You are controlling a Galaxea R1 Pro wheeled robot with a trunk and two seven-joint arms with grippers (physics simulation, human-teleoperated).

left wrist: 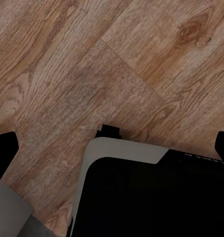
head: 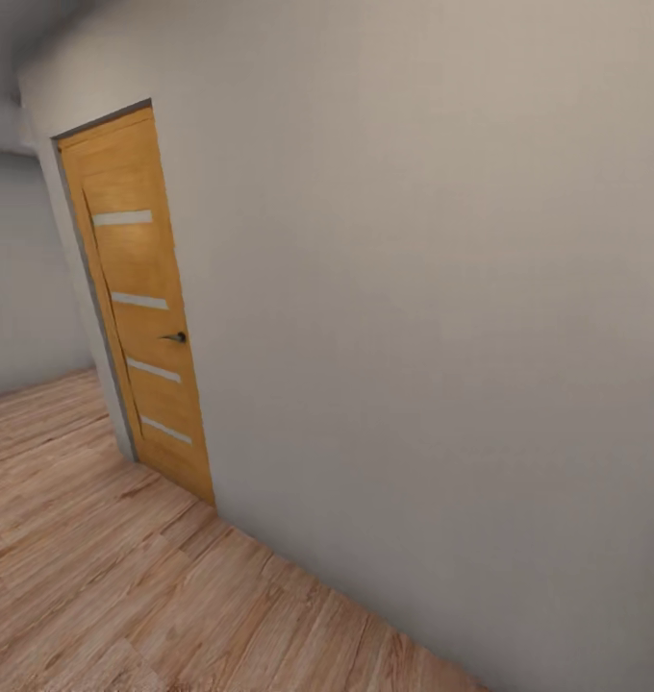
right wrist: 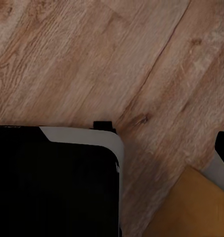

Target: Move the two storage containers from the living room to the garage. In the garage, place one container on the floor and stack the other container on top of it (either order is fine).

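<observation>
Head view gives me a broad plain white wall [head: 442,317] as the largest thing, running away to my left. Below that wall lies the light wood-plank floor [head: 106,577], and set into the wall at its far end is an orange wooden door with four pale stripes [head: 139,317] and a small dark handle [head: 176,337], standing closed or nearly so. Both wrist views look down on the same planks past the dark, grey-edged corners of my own base [left wrist: 141,197]. I cannot tell whether my fingers are released or clenched. I see no red-orange container near the wall, so I cannot place either one relative to my fingers. I judge the risk is my base clipping the wall or door frame, since I stand close and at an angle.
</observation>
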